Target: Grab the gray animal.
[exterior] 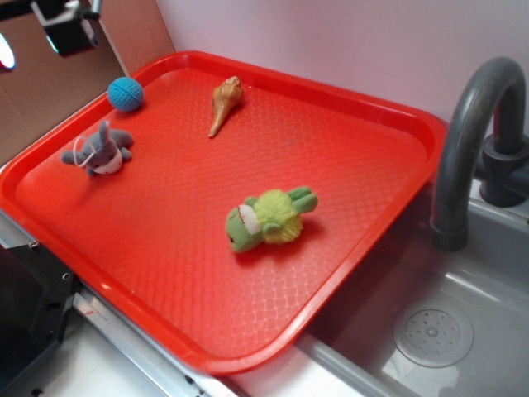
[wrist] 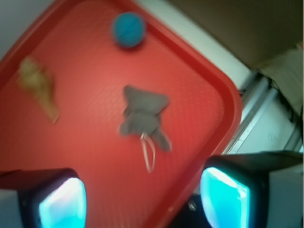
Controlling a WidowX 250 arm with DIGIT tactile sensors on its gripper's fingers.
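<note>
Two fingers (wrist: pixel 59 199) are spreading wide; the gripper (wrist: pixel 142 199) is hanging above the gray animal (wrist: pixel 142 116), clear of the tray (wrist: pixel 209 95).

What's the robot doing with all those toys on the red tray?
It is going after the gray animal, the little plush near the tray's left edge. The gripper hangs above it with its jaws apart and holds nothing so far. The blue ball, the tan shell-shaped toy and the green plush lie untouched on the tray, next to a toy sink.
</note>
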